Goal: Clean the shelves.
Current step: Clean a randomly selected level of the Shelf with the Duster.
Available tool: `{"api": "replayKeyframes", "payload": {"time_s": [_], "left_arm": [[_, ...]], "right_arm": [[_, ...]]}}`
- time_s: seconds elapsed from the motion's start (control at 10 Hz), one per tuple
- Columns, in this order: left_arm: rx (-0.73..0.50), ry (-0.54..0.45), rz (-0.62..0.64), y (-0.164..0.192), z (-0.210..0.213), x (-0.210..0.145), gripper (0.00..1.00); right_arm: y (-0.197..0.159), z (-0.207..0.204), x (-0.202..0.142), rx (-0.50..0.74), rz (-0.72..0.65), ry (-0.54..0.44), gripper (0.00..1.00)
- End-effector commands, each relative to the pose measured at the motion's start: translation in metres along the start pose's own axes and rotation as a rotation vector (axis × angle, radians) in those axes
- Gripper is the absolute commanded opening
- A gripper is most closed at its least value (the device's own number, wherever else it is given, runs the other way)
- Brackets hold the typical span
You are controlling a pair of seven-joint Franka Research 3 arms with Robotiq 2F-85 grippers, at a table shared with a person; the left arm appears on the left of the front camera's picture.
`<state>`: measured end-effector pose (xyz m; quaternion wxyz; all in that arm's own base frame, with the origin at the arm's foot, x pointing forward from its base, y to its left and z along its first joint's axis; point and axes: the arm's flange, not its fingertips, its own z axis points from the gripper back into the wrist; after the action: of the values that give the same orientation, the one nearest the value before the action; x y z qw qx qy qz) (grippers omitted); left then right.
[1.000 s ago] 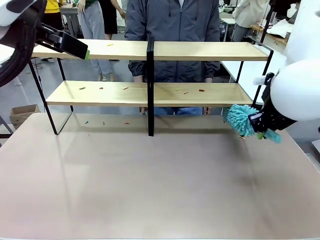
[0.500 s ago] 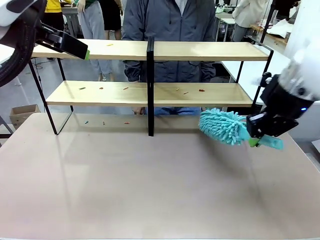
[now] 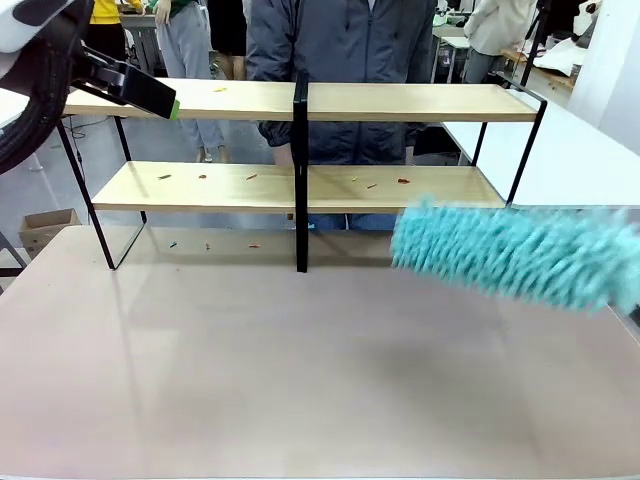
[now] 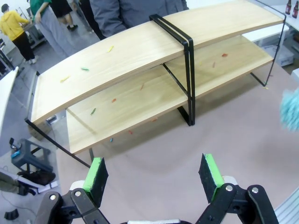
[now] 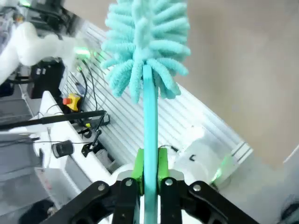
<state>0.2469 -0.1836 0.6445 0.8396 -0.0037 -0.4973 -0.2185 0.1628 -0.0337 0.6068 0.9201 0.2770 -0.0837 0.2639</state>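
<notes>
Centrally, at the far side of the worktop [image 3: 300, 380], the shelves [image 3: 400, 102] are seen standing: two long light wooden boards carried on a thin black frame with a black centre post [image 3: 300, 170]. Small coloured scraps [image 3: 250, 177] are scattered on both boards and on the worktop beneath them. A person [image 3: 340, 40] in a dark grey jacket is placed just behind the rack. The right end effector [image 5: 150, 170] is clamped on the flat teal handle [image 5: 149, 116] of a fluffy teal duster [image 5: 145, 37], with the green pads [image 5: 138, 164] pressed against either side of the handle. In the front view the duster head is blurred and is held above the right part of the worktop, near the right end of the lower board; contact with that board cannot be judged through the blur. The left end effector [image 4: 154, 173] is spread wide with nothing between its pads. It is raised by the left end of the upper board, and the shelves lie ahead of it and below.
</notes>
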Motion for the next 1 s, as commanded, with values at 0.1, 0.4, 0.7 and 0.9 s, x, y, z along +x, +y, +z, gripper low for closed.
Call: {"api": "replayKeyframes", "payload": {"time_s": [0.1, 0.4, 0.7, 0.9], "left_arm": [[0.003, -0.001, 0.001, 0.001, 0.0, 0.0, 1.0], [0.003, -0.001, 0.001, 0.001, 0.0, 0.0, 1.0], [0.003, -0.001, 0.001, 0.001, 0.0, 0.0, 1.0], [0.003, -0.001, 0.001, 0.001, 0.0, 0.0, 1.0]], "right_arm": [[-0.013, 0.041, -0.001, 0.047, 0.384, -0.458, 0.0], [0.002, 0.059, -0.014, -0.033, 0.19, -0.265, 0.0], [-0.016, 0.055, -0.006, 0.004, 0.286, -0.343, 0.12], [-0.017, 0.042, 0.003, 0.033, 0.287, -0.264, 0.12]]}}
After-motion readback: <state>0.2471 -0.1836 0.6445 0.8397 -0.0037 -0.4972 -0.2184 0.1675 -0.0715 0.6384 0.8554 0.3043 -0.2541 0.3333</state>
